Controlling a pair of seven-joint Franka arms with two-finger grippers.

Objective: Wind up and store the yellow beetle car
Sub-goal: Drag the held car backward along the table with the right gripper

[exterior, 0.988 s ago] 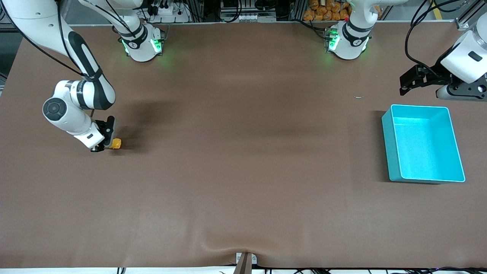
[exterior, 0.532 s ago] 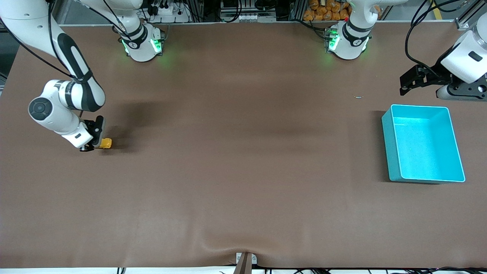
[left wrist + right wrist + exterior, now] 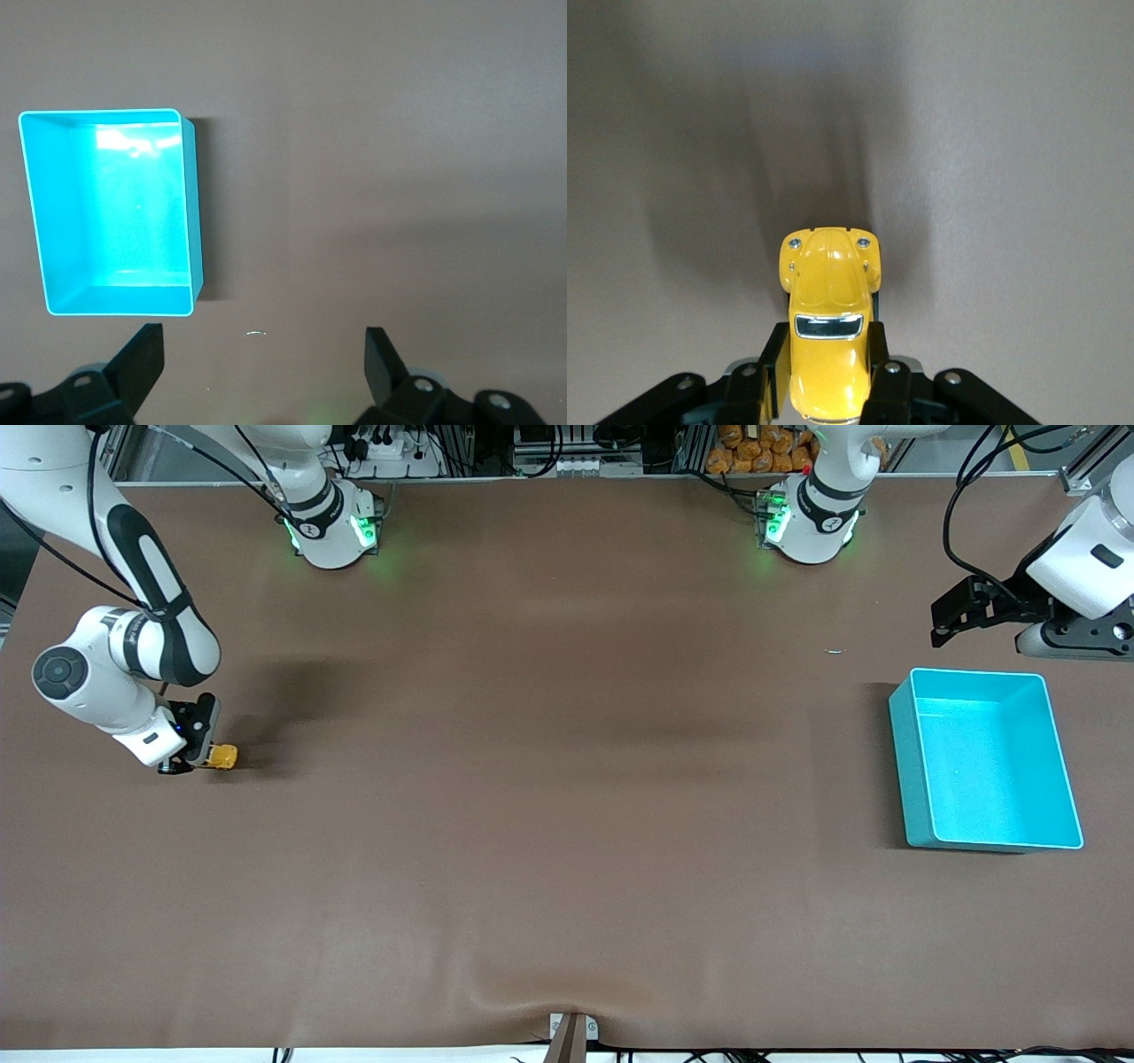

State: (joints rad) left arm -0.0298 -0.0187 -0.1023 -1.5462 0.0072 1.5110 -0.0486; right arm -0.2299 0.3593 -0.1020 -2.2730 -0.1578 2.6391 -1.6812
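While the brown matte tabletop (image 3: 567, 824) carries a rigid turquoise bin (image 3: 983, 833) at the left arm's end, the left claw (image 3: 952, 615) waits near it, jaws wide. The right claw (image 3: 197, 755) clamps the yellow beetle car (image 3: 221, 757) by its flanks, low at the right arm's end; glossy, domed, hard, probably light and slippery.

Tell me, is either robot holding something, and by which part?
Yes. The right pincer is shut on the yellow beetle car, squeezing its two sides toward the back, nose sticking out. The left pincer is open and holds nothing, above the table by the turquoise bin.
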